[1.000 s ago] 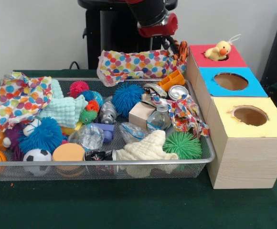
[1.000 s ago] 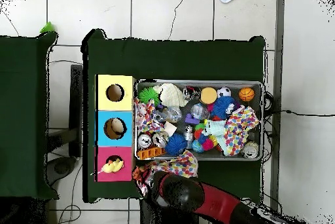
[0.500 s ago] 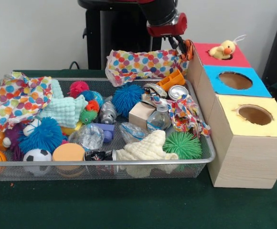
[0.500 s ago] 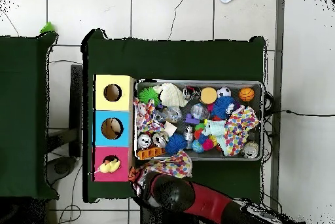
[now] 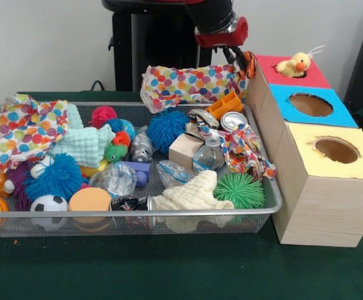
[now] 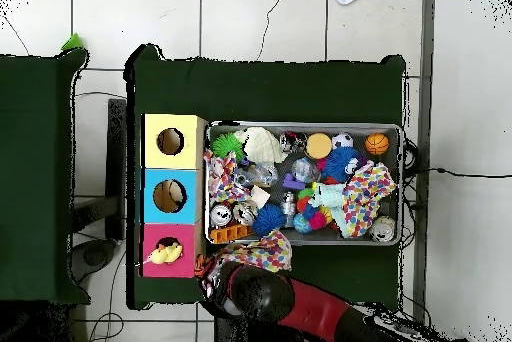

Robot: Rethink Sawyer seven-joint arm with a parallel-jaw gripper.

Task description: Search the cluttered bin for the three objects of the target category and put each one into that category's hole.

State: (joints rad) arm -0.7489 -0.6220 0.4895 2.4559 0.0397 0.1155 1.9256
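Observation:
My gripper (image 5: 242, 60) is down behind the bin's far right corner, beside the red-topped box (image 5: 313, 78). It is shut on an orange-and-black striped soft toy (image 5: 249, 63). A polka-dot cloth (image 5: 191, 83) hangs from the same spot and trails left over the bin's far rim. A yellow duck plush (image 5: 294, 64) sits in the red box's hole. From above, the gripper (image 6: 207, 266) and the cloth (image 6: 258, 253) lie just right of the red box (image 6: 152, 264) and the duck (image 6: 167, 252).
A blue-topped box (image 5: 338, 115) and a yellow-topped box (image 5: 332, 169) with open holes continue the row. The wire bin (image 5: 138, 213) is packed with spiky balls, sports balls, cloths, cans, a bottle and blocks. A second polka-dot cloth (image 5: 22, 128) lies at its left end.
The gripper has carried the striped toy and the trailing cloth to the right, closer to the red box. Over the last half second it has hardly moved.

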